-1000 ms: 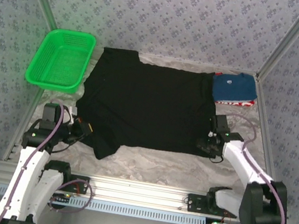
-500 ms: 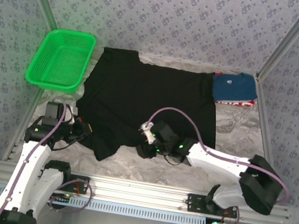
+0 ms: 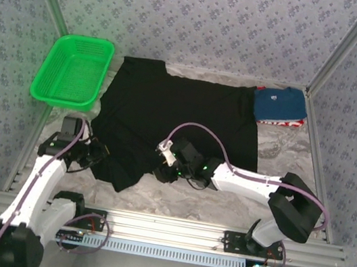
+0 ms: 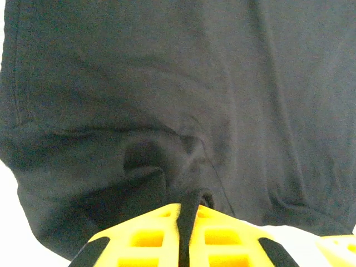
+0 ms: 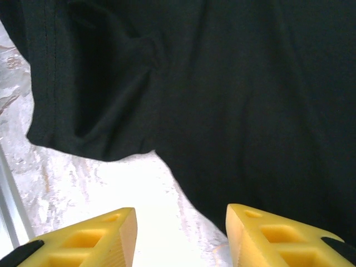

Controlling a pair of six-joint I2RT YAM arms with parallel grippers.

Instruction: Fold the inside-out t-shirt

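The table (image 3: 284, 158) has a pale, marbly top, and walls (image 3: 205, 15) with tiny flower paper stand all around it. Closest to us a metal rail (image 3: 163, 227) runs along the near edge, where the two arms are bolted on.

A bit farther in, on the left, the left gripper (image 4: 186, 206) has its yellow fingers pressed almost together on a little fold of the black t-shirt (image 3: 181, 120). It has pinched the cloth at the near left corner, which is bunched up and wrinkly there.

The right gripper (image 5: 181, 214) reaches across toward the middle. Its two yellow fingers are apart with no cloth between them. It hangs over the table right at the near edge of the t-shirt (the stitched edge shows in the wrist view).

The t-shirt lies spread out over the middle of the table, mostly flat, from the near side to the back.

At the far left sits a green basket (image 3: 84, 39); all of its green mesh bottom can be seen. At the far right a folded blue shirt (image 3: 279, 104) lies just beside the t-shirt's back corner.
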